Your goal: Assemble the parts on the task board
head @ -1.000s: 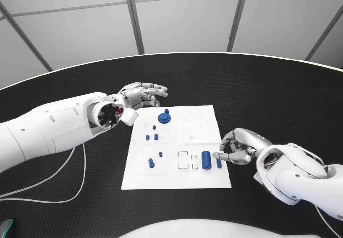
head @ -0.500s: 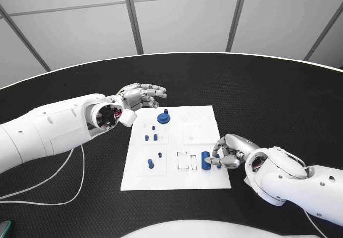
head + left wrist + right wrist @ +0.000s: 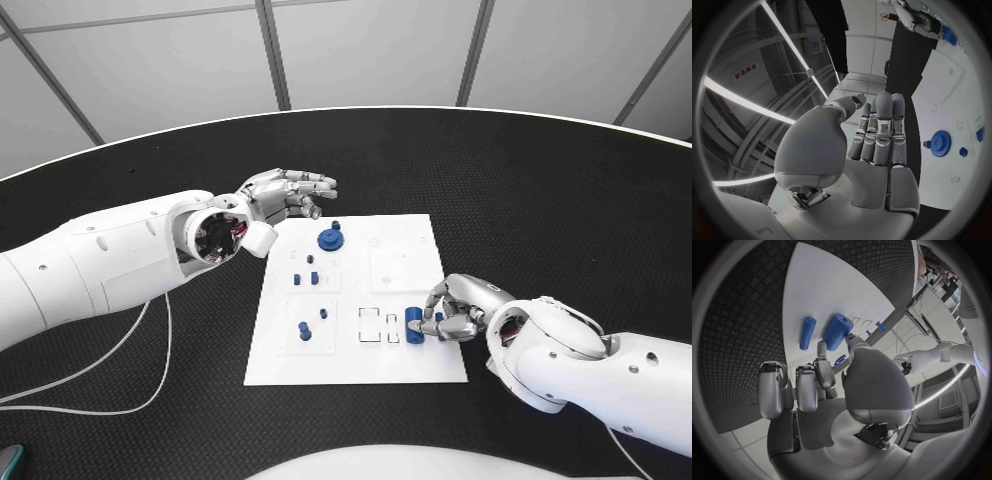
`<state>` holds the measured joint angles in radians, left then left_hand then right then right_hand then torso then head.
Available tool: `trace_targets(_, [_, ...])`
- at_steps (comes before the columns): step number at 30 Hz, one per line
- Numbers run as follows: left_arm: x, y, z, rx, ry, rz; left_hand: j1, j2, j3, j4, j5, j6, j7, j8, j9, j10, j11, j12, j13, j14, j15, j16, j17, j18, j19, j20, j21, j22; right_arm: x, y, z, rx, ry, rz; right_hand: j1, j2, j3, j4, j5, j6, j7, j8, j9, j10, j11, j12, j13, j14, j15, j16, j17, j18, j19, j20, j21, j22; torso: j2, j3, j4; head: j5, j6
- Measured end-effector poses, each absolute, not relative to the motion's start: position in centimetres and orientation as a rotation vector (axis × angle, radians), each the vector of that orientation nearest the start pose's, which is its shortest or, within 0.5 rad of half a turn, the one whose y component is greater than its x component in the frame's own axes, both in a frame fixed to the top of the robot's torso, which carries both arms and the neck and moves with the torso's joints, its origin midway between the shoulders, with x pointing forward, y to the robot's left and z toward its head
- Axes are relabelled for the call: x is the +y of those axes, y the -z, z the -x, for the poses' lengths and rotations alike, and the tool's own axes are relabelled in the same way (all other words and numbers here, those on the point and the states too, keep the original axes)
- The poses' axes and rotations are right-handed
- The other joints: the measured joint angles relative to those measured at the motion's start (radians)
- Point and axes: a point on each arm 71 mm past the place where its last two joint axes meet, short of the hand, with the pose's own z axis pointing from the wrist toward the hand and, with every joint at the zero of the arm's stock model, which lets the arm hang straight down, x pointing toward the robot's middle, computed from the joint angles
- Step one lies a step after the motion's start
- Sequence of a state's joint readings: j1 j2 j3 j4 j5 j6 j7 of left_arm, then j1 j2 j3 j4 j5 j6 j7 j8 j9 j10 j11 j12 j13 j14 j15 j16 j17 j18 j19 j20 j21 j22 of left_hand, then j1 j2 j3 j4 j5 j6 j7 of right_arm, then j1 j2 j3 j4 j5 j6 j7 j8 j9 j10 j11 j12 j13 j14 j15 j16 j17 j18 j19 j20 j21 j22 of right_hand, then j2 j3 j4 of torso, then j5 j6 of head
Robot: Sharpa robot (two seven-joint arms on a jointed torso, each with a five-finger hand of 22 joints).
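The right robot hand (image 3: pixel 459 310) sits low over the near right part of the task board (image 3: pixel 404 240), its fingertips (image 3: pixel 821 347) meeting the thick blue cylinder (image 3: pixel 415 324), which lies flat beside a thinner blue peg (image 3: pixel 807 332). Thumb and a finger close around the cylinder's end; whether it is firmly pinched or only touched I cannot tell, but this looks like the start of a pick-up so the piece can go to its socket. The left robot hand (image 3: pixel 286 192) hovers off the board's far left corner, fingers together and loosely curled, holding nothing, likely parked clear of the work. The blue gear (image 3: pixel 330 238) stands at the far end, smaller parts mid-board, on the black table (image 3: pixel 548 190)
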<state>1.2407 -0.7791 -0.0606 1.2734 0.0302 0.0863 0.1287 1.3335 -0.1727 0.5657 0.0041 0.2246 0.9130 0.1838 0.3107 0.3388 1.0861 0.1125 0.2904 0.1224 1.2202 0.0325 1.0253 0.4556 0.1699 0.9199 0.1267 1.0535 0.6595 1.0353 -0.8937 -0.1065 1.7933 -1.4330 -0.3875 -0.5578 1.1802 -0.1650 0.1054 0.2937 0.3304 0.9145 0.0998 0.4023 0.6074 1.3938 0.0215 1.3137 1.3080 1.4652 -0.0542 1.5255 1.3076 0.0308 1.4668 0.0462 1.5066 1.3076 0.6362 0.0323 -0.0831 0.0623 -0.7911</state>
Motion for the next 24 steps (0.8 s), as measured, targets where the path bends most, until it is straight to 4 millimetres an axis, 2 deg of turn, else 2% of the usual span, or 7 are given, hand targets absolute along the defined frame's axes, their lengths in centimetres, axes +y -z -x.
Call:
trace_targets(3, [23.2, 19.5, -52.6, 1.763, 1.598, 1.18, 0.0, 0.0, 0.0, 0.0, 0.0, 0.0, 0.0, 0.0, 0.0, 0.0, 0.0, 0.0, 0.0, 0.0, 0.0, 0.0, 0.0, 0.0, 0.0, 0.0, 0.0, 0.0, -17.2, 26.2, -39.2, 1.977, -0.483, -0.129, 0.0, 0.0, -0.003, -0.003, 0.0, 0.0, 0.0, 0.004, 0.003, 0.0, 0.0, 0.0, 0.0, 0.0, 0.0, 0.0, 0.0, 0.0, 0.0, 0.0, 0.0, 0.0, 0.001, -0.0005, -0.0001, 0.003, -0.002])
trace_targets(6, [23.2, 19.5, -52.6, 1.764, 1.6, 1.179, 0.0, 0.0, 0.0, 0.0, 0.0, 0.0, 0.0, 0.0, 0.0, -0.004, 0.004, 0.0, 0.0, 0.0, 0.0, 0.0, -0.001, 0.0, 0.0, 0.0, 0.0, 0.0, -17.1, 26.4, -39.2, 1.993, -0.472, -0.122, 0.028, 0.001, -0.004, -0.004, -0.004, 0.0, 0.0, 0.004, 0.006, 0.0, 0.0, 0.0, 0.0, 0.0, 0.0, 0.0, 0.0, 0.0, 0.0, 0.0, 0.003, 0.0, 0.002, -0.0009, -0.0002, 0.003, -0.004])
trace_targets(13, [23.2, 19.4, -52.5, 1.765, 1.599, 1.18, 0.0, 0.0, -0.004, 0.004, 0.0, 0.0, 0.0, 0.0, 0.0, -0.004, 0.004, 0.0, 0.0, 0.0, 0.0, 0.0, -0.001, 0.0, 0.0, 0.0, 0.0, -0.001, -16.8, 26.7, -39.4, 1.989, -0.454, -0.098, 0.094, 0.004, -0.004, -0.004, -0.056, 0.0, 0.0, 0.01, 0.009, 0.0, 0.0, 0.0, 0.0, 0.0, 0.0, 0.0, 0.0, 0.0, 0.0, 0.0, 0.006, 0.0, 0.002, -0.0009, -0.0011, 0.006, -0.008])
trace_targets(17, [23.2, 19.4, -52.5, 1.766, 1.598, 1.18, 0.0, 0.0, -0.004, 0.004, 0.0, -0.004, 0.004, 0.0, 0.0, -0.007, 0.0, 0.0, 0.0, 0.0, 0.0, 0.0, -0.001, 0.0, 0.0, 0.0, 0.0, -0.001, -16.4, 26.8, -39.4, 1.986, -0.456, -0.088, 0.095, 0.005, -0.004, -0.004, -0.056, 0.0, 0.0, 0.011, 0.012, 0.0, 0.0, 0.0, 0.0, 0.0, 0.0, 0.001, 0.0, 0.0, 0.0, 0.0, 0.009, 0.0, 0.002, -0.0007, -0.0005, 0.007, -0.009])
trace_targets(19, [23.2, 19.4, -52.4, 1.767, 1.598, 1.181, 0.0, 0.0, -0.004, 0.004, 0.0, -0.004, 0.004, 0.0, 0.0, -0.007, 0.0, 0.0, 0.0, 0.0, 0.0, 0.0, -0.001, 0.0, 0.0, 0.0, 0.0, -0.001, -16.3, 26.8, -39.4, 1.981, -0.461, -0.086, 0.114, 0.008, 0.0, -0.008, -0.056, 0.0, 0.0, 0.011, 0.011, 0.006, -0.006, 0.006, 0.0, 0.0, 0.0, 0.006, 0.0, -0.012, 0.0, 0.0, 0.018, 0.0, 0.001, -0.0007, 0.0, 0.007, -0.011])
trace_targets(24, [23.3, 19.4, -52.4, 1.766, 1.595, 1.182, 0.0, 0.0, -0.004, 0.004, 0.0, -0.004, 0.004, 0.0, 0.0, -0.007, 0.0, 0.0, 0.001, 0.0, 0.0, 0.0, -0.001, 0.0, 0.0, 0.0, 0.0, -0.001, -16.2, 26.8, -39.4, 1.968, -0.472, -0.089, 0.132, 0.015, 0.014, -0.007, -0.038, 0.006, -0.006, 0.009, 0.007, 0.009, -0.009, 0.013, 0.0, 0.0, 0.0, 0.006, 0.0, -0.012, 0.0, 0.0, 0.022, 0.0, 0.001, -0.0004, -0.0012, 0.011, -0.012])
